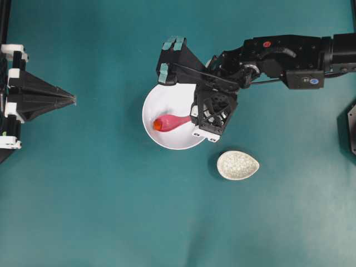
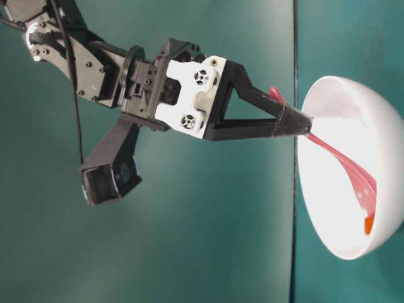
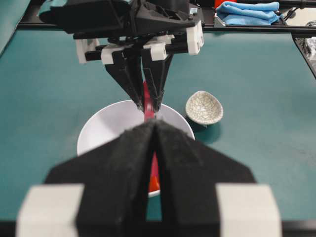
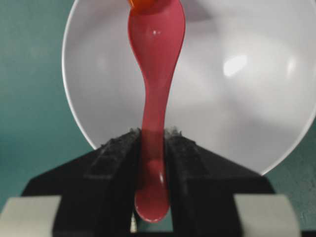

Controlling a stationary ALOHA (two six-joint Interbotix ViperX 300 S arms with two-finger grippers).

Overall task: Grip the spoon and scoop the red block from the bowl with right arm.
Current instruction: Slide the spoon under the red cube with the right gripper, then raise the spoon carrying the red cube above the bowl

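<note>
The white bowl sits mid-table. The pink spoon lies in it with its scoop to the left. The red block sits at the tip of the scoop. My right gripper reaches in from the right and is shut on the spoon's handle. The right wrist view shows the fingers clamped on the handle, the spoon over the bowl, and the block at the scoop's far end. My left gripper is shut and empty at the far left.
A small cream crackle-patterned dish stands on the teal table just right of and below the bowl. A blue cloth lies behind the table's far edge in the left wrist view. A black object sits at the right edge.
</note>
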